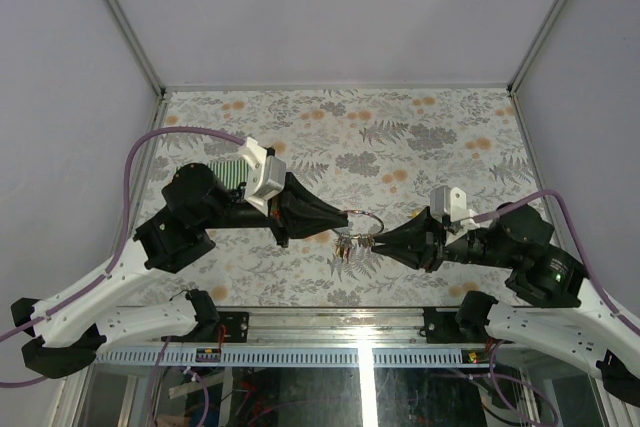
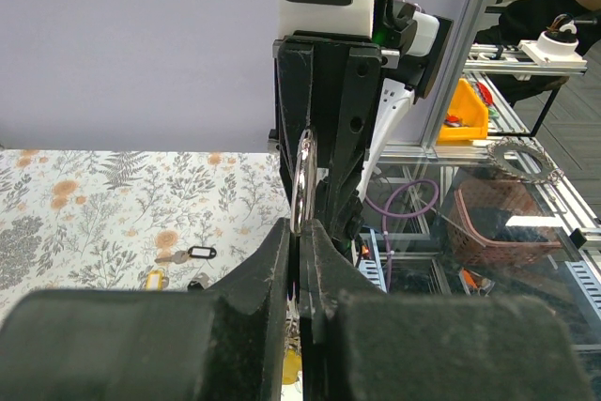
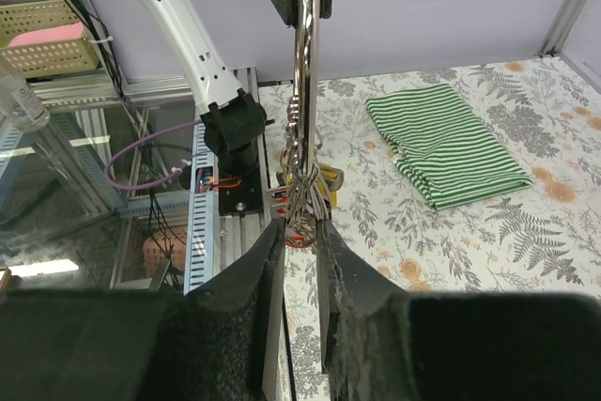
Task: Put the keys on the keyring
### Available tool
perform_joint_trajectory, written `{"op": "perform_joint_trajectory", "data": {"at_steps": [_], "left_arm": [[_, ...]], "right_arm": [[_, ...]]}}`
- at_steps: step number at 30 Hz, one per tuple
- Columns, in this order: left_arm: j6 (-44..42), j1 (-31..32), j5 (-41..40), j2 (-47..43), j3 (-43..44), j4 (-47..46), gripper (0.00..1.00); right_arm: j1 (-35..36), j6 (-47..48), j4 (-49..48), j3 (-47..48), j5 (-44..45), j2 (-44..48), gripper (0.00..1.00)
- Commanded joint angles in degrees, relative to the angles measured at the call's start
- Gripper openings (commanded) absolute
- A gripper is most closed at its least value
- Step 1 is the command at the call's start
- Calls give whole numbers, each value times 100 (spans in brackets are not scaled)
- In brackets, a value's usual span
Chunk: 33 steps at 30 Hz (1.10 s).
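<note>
L tool [image 1: 343, 217] is clenched on the keyring [image 1: 365, 220], over mid-tabletop [image 1: 420, 137] & lifted off it. In L wrist view the ring stands edge-on, its lower rim pinched btwn the two black fingers [image 2: 268, 269] w/ no gap showing. Ring is upright & sticks out past the fingertips toward the R arm. A bunch of keys [image 3: 302, 196] hangs on the wire below the ring; from above they show as a small silver cluster just under it, btwn the two tool tips. R tool [image 3: 299, 232] points in from the opposite side, tip to tip w/ the L one, very close. Its jaws are narrowed but not together: a slim gap shows, & the lower end of the bunch sits right at that gap. Can't tell whether the pads pinch the keys or only flank them. In R wrist view the ring is edge-on too, a bright vertical strip running up to the L tool at the top. Two loose keys [image 2: 172, 256] lie flat on the floral tabletop, left of the tools in L wrist view: one w/ a black tag, one w/ a yellow tag nearer the camera, close together. A folded green-and-white striped cloth [image 3: 451, 143] lies on the tabletop, well apart from the bunch
</note>
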State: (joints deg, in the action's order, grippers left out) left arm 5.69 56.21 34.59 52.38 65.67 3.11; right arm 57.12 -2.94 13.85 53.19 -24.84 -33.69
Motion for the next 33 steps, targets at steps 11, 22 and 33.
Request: {"op": "perform_joint_trajectory", "data": {"at_steps": [11, 22, 33], "left_arm": [[-50, -12, -5, -44, 172, -199, 0], [-124, -11, -84, 59, 269, 50, 0], [-725, -10, -427, 447, 1195, 1507, 0]], "right_arm": [[36, 22, 92, 479, 190, 154, 14], [37, 86, 222, 476, 418, 258, 14], [44, 130, 54, 39, 722, 341, 16]]}}
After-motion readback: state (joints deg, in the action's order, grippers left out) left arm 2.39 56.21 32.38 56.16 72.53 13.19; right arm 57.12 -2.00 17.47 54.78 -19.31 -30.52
